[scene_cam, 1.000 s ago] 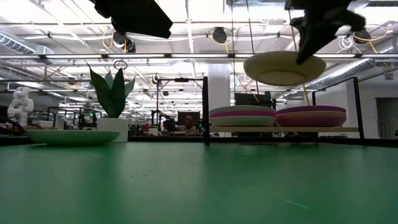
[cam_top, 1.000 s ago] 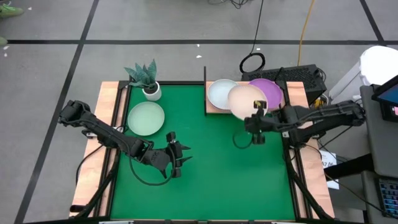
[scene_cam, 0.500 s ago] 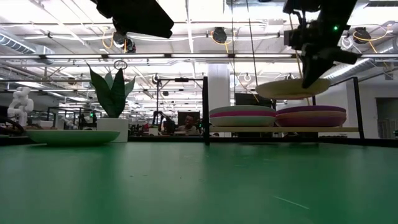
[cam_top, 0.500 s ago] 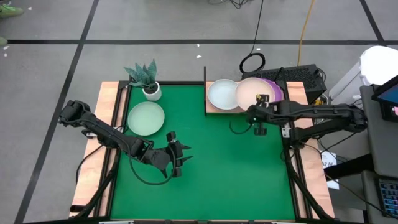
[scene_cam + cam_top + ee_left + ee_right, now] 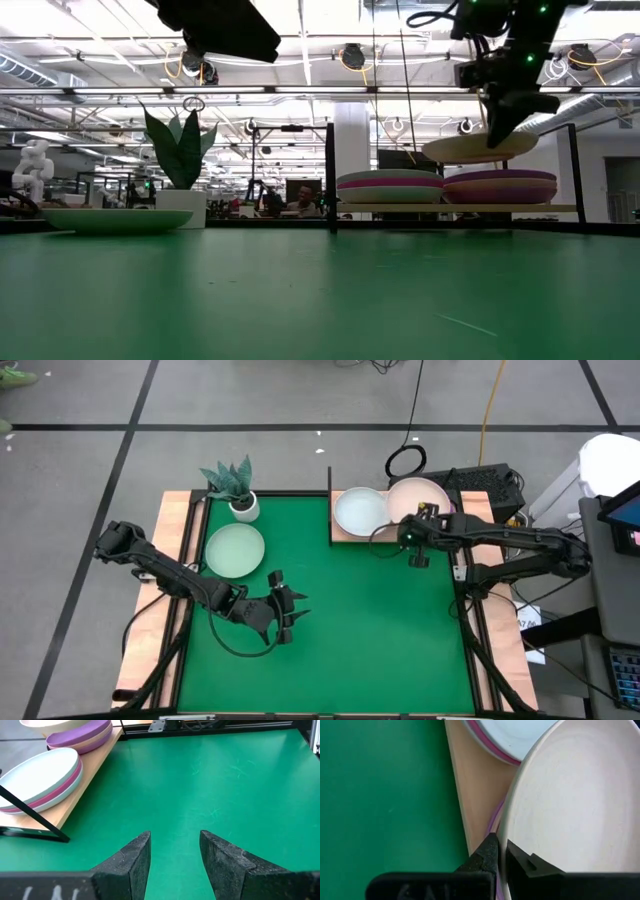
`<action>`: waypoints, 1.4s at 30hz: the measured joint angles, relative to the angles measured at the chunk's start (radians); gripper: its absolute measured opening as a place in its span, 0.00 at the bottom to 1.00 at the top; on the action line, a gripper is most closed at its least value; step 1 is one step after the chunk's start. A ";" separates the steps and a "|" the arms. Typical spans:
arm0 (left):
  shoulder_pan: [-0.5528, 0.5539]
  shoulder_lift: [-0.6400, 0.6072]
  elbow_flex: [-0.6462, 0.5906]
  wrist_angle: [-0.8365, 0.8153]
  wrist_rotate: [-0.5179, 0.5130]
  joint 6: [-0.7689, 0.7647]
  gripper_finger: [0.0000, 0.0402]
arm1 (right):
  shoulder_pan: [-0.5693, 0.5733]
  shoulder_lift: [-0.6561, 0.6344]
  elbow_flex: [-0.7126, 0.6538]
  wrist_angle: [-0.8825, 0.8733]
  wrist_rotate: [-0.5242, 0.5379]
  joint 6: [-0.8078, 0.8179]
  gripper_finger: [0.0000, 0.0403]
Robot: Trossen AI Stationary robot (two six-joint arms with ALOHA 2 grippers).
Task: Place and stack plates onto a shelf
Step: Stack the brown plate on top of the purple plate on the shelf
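On the left side of the green mat (image 5: pixel 330 600) we are seeing a pale mint plate (image 5: pixel 234 550) lying flat, alone, just in front of a small plant pot (image 5: pixel 244 506) that is standing in the far left corner. In the low view this plate (image 5: pixel 117 219) is resting on the mat beside the plant.

The left gripper (image 5: pixel 287 610) is waiting over the near middle of the mat, well apart from every plate. Its fingers (image 5: pixel 131 862) are standing partly open and are holding nothing; only bare mat is showing between them.

Further to the right, the shelf (image 5: pixel 345 537) is lying at the far edge of the mat. On its left half a stack is sitting, with a pale plate (image 5: pixel 360 511) on top and a pink plate (image 5: pixel 390 184) under it. On its right half the purple plates (image 5: pixel 500 186) are stacked.

The right gripper (image 5: pixel 420 540) is holding the beige plate (image 5: pixel 416 498) by its near rim, the fingers (image 5: pixel 487 855) closed tight on the edge. We are seeing this plate (image 5: pixel 480 148) hanging just above the purple stack, slightly tilted and not touching it. From above it is covering the purple plates almost wholly.
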 joint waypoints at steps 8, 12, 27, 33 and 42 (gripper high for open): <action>0.001 0.000 0.000 0.000 0.000 0.014 0.43 | -0.050 0.000 0.000 0.009 0.000 -0.015 0.01; 0.001 0.000 0.000 0.004 0.000 0.014 0.43 | -0.076 0.000 0.000 0.009 -0.033 -0.017 0.01; 0.001 0.000 0.000 0.011 0.000 0.009 0.43 | -0.129 0.000 -0.001 0.012 -0.078 -0.007 0.01; 0.001 0.000 0.000 0.011 0.000 0.009 0.43 | -0.132 0.000 -0.001 0.012 -0.078 0.031 0.01; 0.001 0.000 0.000 0.011 0.000 0.009 0.43 | -0.132 0.000 -0.001 0.017 -0.076 0.070 0.01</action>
